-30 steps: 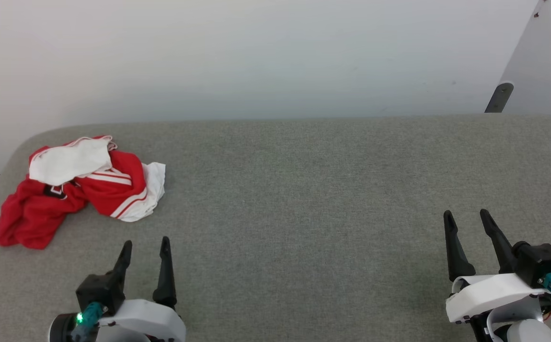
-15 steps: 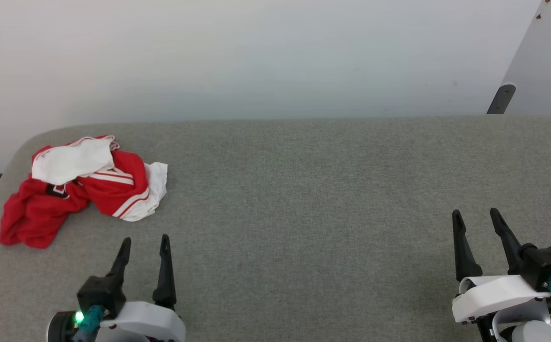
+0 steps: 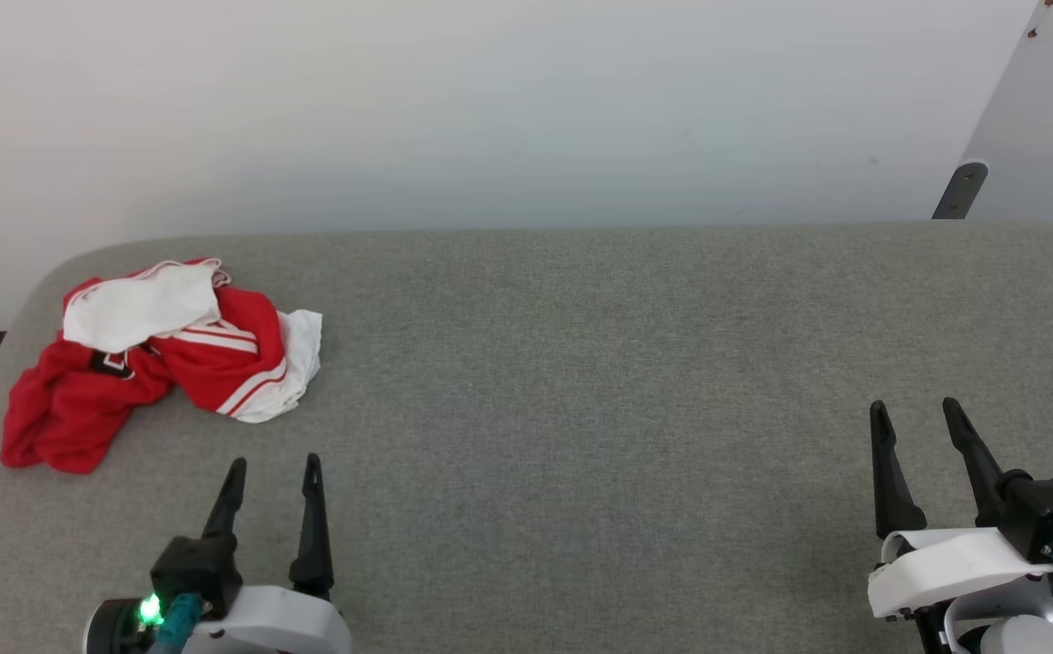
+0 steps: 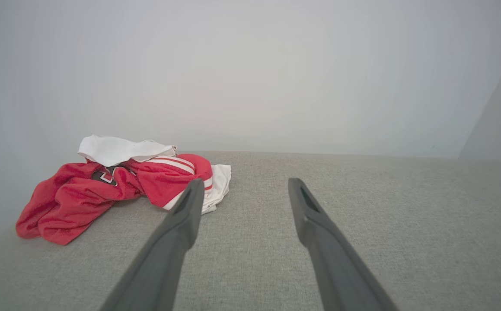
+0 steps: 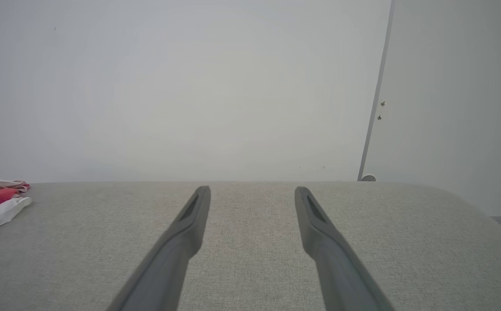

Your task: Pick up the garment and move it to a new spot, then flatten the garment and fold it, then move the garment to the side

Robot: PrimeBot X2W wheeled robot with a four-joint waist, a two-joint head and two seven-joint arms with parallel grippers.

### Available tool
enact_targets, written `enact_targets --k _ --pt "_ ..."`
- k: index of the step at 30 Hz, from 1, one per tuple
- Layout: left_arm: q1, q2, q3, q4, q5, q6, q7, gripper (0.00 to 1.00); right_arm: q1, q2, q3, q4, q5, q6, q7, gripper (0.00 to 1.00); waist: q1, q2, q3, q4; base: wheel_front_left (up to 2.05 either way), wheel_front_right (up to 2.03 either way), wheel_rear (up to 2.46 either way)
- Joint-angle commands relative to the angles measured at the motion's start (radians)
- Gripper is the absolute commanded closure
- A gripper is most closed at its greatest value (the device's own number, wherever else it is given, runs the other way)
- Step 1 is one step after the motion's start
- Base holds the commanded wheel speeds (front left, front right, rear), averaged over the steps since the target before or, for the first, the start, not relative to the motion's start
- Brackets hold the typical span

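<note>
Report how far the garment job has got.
Done: nothing; the garment lies crumpled near the table's far left corner. In hand: nothing; the left tool and right tool stand open and empty, the left one nearer the garment but apart from it. Left: pick up, move, flatten, fold, set aside.

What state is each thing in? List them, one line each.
garment: crumpled heap, unfolded, lying at the far left of the table, not held.
left pincer: open, empty, on the garment's near side, apart from it.
right pincer: open, empty, at the table's right.
</note>
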Motion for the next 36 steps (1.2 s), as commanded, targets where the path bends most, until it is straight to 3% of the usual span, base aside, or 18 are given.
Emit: enact_targets --k 1,23,30,36 --pt "0.0 -0.001 0.003 0.004 0.027 -0.006 -0.008 0.0 0.002 0.002 -0.004 -0.002 -0.023 0.0 -0.008 0.0 0.0 0.0 0.001 -0.001 0.0 0.0 0.0" --pt "-0.01 -0.033 0.038 0.023 0.028 -0.057 -0.009 0.0 0.0 0.002 -0.015 -0.006 0.023 0.0 -0.011 0.0 0.0 0.0 0.004 0.008 0.0 0.0 0.0" --pt "-0.014 -0.042 0.048 0.035 0.019 -0.062 -0.009 0.0 0.005 0.002 0.008 -0.011 0.048 0.0 -0.011 0.0 0.0 0.0 0.002 0.071 0.0 0.0 0.0" --pt "0.004 -0.051 0.056 0.041 0.017 -0.06 -0.009 0.0 0.016 0.002 0.045 -0.005 0.06 0.0 -0.011 0.0 0.0 0.0 -0.01 0.175 0.0 0.0 0.0"
